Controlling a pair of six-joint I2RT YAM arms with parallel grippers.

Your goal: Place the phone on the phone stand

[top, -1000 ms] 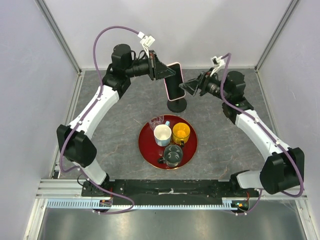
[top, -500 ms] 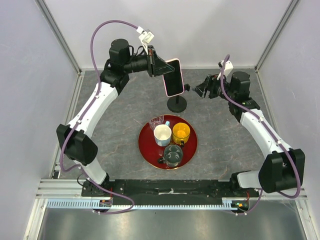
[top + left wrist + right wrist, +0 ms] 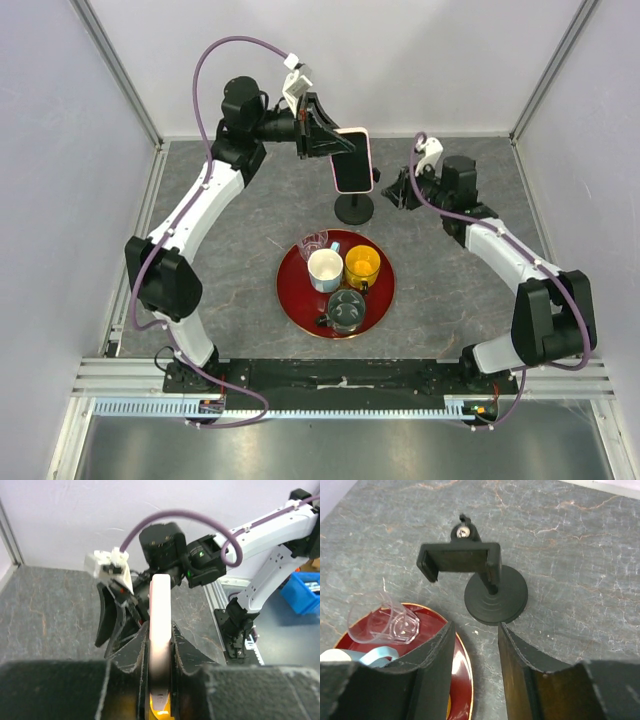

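My left gripper [image 3: 337, 146] is shut on the phone [image 3: 353, 163], black screen with a pink edge, and holds it in the air over the phone stand [image 3: 354, 210]. The top view shows the stand's round base, post and a black knob right of the phone. In the left wrist view the phone [image 3: 160, 605] stands edge-on between my fingers [image 3: 187, 652]. My right gripper [image 3: 393, 190] is open and empty just right of the stand. The right wrist view shows the stand's empty clamp bracket [image 3: 459, 560] above its disc base [image 3: 496, 600], just beyond my gripper [image 3: 476, 630].
A round red tray [image 3: 384, 295] in front of the stand holds a white mug [image 3: 324, 268], a yellow cup [image 3: 362, 265], a clear cup [image 3: 312, 243] and a dark glass [image 3: 346, 310]. The tray rim [image 3: 461, 667] and clear cup [image 3: 390, 620] lie left of my right gripper.
My left gripper has carried the phone slightly right, still above the stand. My right arm has drawn back from the stand's top and lowered.
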